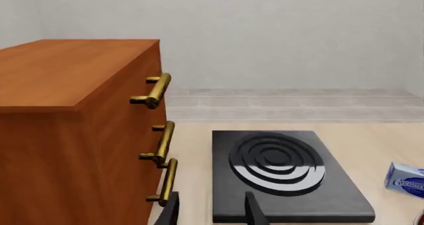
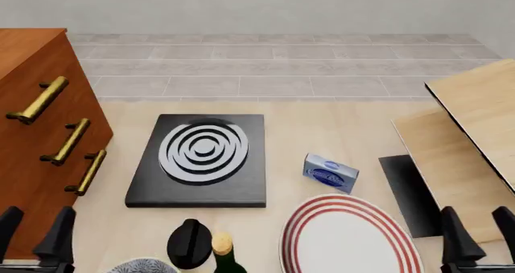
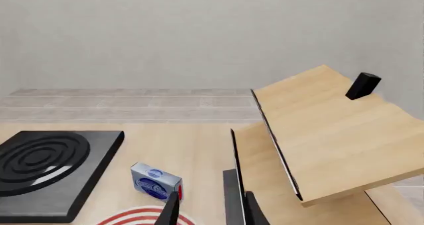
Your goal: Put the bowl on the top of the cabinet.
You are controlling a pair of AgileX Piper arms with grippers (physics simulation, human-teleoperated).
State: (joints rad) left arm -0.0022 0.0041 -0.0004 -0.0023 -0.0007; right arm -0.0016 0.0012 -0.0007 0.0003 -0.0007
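Both the left gripper [image 2: 34, 229] and right gripper [image 2: 476, 231] stood spread and empty, while the bowl [image 2: 143, 266], a sliver near the cabinet [image 2: 32, 128], looked rigid, breakable, best pinched at its rim.

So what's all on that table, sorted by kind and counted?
Cabinet: 1
Stove burner: 1
Blue box: 1
Red-ringed plate: 1
Bowl: 1
Bottle: 1
Black knobbed object: 1
Light-wood boards: 2
Total: 9
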